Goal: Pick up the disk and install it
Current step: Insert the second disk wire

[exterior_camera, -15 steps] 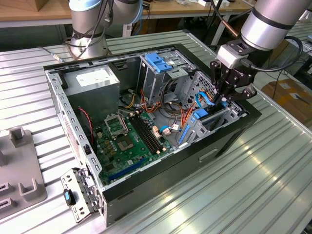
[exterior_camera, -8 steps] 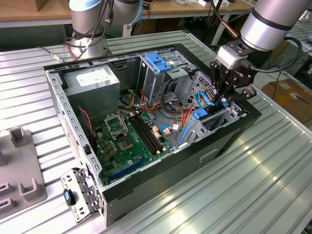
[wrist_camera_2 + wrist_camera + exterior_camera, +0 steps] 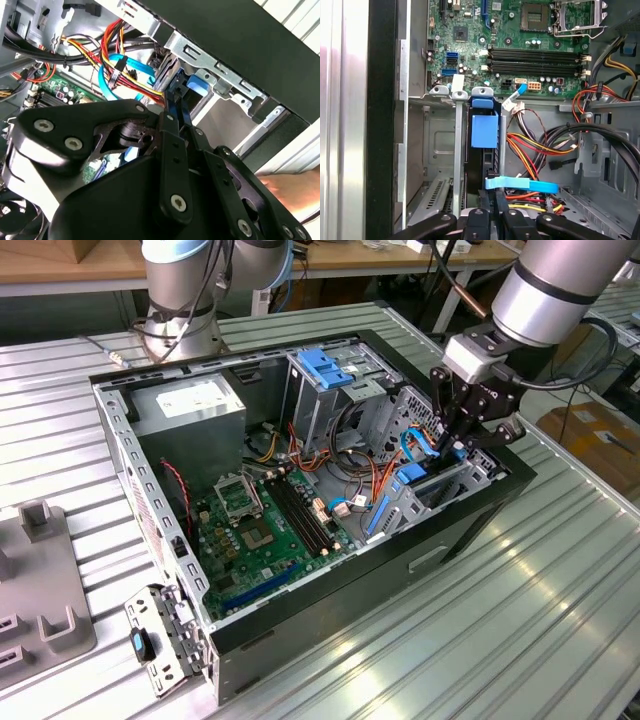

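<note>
Inside the open computer case (image 3: pixel 470 530), at its 3 o'clock edge in the exterior view, the claw (image 3: pixel 459 443) pinches the disk (image 3: pixel 484 131) upright in its metal bay (image 3: pixel 457 150); best kept straight between the rails.

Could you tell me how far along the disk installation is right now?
Done: the blue-framed flat disk already stands on edge between the grey metal bay rails inside the open black computer case. In hand: the black pincer is down at its end. Left: whether it is fully seated cannot be told.
</note>
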Controlling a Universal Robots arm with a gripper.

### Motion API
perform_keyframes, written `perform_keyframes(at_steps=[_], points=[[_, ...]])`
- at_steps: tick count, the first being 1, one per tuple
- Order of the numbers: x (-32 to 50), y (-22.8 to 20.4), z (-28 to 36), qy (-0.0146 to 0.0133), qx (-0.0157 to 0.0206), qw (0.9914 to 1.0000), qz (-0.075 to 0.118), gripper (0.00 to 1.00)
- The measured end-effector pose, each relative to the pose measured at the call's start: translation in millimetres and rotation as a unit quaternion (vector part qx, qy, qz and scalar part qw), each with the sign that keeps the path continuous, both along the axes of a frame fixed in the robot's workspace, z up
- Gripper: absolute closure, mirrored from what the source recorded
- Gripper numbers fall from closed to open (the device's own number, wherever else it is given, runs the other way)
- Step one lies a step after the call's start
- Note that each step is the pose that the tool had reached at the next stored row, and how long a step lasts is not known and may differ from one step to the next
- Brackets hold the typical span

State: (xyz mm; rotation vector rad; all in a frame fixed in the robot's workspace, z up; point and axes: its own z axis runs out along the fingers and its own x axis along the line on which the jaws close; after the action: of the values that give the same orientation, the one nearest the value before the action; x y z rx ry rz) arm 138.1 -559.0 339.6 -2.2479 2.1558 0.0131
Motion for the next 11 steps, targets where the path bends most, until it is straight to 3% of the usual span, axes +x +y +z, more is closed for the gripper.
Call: perform_keyframes(at_steps=[5,8,11], points=[[0.0,0.0,-1.1,0.0,0.001,1.0,0.0,0.82],[0.0,0.0,-0.4,0.0,0.0001,1.0,0.0,0.7],[0.0,0.0,1.6,0.0,0.0001,1.0,0.0,0.7]])
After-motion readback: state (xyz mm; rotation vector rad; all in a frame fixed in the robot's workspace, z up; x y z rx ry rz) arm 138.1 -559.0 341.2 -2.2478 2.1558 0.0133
